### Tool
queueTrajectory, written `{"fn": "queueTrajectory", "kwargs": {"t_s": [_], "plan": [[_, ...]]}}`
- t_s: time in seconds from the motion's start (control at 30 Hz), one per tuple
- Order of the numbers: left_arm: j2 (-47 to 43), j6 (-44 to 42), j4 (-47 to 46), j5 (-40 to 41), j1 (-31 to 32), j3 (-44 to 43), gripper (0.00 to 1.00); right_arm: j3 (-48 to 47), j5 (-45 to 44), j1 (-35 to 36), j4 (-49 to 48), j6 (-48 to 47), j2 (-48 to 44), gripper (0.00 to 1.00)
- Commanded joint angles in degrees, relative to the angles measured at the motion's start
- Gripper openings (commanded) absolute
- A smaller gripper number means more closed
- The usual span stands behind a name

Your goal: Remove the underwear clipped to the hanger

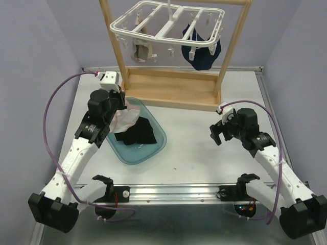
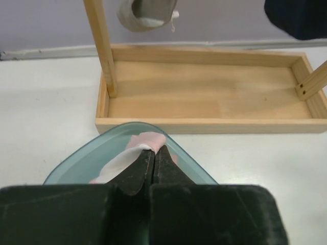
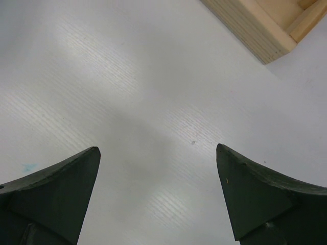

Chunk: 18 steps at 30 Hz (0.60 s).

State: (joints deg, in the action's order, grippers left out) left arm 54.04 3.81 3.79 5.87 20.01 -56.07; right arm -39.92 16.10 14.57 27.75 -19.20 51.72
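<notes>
top view, rack: the white plastic rectangular hanger with crossbars and dangling clips (image 1: pixel 168 23) hangs from the light wooden stand (image 1: pixel 173 91) at 12 o'clock on the white table top (image 1: pixel 199 153).
top view, left to unclip: two pieces. A beige cloth garment (image 1: pixel 142 51) hangs under the hanger's 9 o'clock side and a navy blue cloth garment (image 1: pixel 202 51) under its 3 o'clock side.
top view, already off: a translucent teal plastic tub (image 1: pixel 138 153) sits at roughly 9 o'clock from table centre. It holds a black cloth garment (image 1: pixel 137 132), and a pale pink-white cloth garment (image 1: pixel 125 119) lies at the tub's 11 o'clock rim. Can't pick out a grey piece from here.
top view, arms: the left gripper (image 1: pixel 121 109) is over that same rim, and the right gripper (image 1: pixel 217 133) hovers at 3 o'clock, well apart from everything.
left wrist view, grip: fingers are pinched together on the pale pink-white cloth garment, just above the tub. The stand's base is at 12 o'clock, with the beige and navy pieces dangling above it.
left wrist view, step: looks to me like a drop-off into the tub.
right wrist view, grip: fingers are spread wide with nothing between them, just bare table and a corner of the stand at 1 o'clock.
progress guess: a bit past halfway. Once this piece is dropped, the beige and navy ones are next.
</notes>
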Motion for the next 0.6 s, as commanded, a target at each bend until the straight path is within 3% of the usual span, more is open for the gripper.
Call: {"fn": "queueTrajectory", "kwargs": {"t_s": [0.0,0.07,0.1,0.2,0.27,0.5,0.57], "plan": [[3.7,2.1,0.4,-2.9,-1.6,2.3,0.02,0.6,0.5,-0.9,-6.8,1.4,-3.7,1.0],[4.6,2.2,1.5,-3.0,-2.0,3.2,0.13,0.9,0.2,-1.5,-6.7,1.5,-4.9,1.0],[4.5,2.1,1.7,-2.8,-2.3,3.5,0.3,1.1,-0.1,-1.6,-6.8,1.3,-5.5,1.0],[2.6,2.0,1.6,-1.9,-2.4,5.1,0.58,1.1,-0.3,-2.7,-6.7,1.2,-5.9,1.0],[0.6,1.8,1.4,-1.4,-2.5,5.7,0.69,1.1,0.0,-3.1,-6.7,1.0,-5.8,1.0],[-4.9,0.3,0.3,-3.6,-2.5,5.7,0.89,1.3,0.7,-4.6,-6.7,1.1,-5.7,1.0],[-6.9,-0.1,-0.5,-4.5,-2.5,6.0,0.9,1.4,1.9,-5.1,-6.7,1.0,-5.8,1.0]]}}
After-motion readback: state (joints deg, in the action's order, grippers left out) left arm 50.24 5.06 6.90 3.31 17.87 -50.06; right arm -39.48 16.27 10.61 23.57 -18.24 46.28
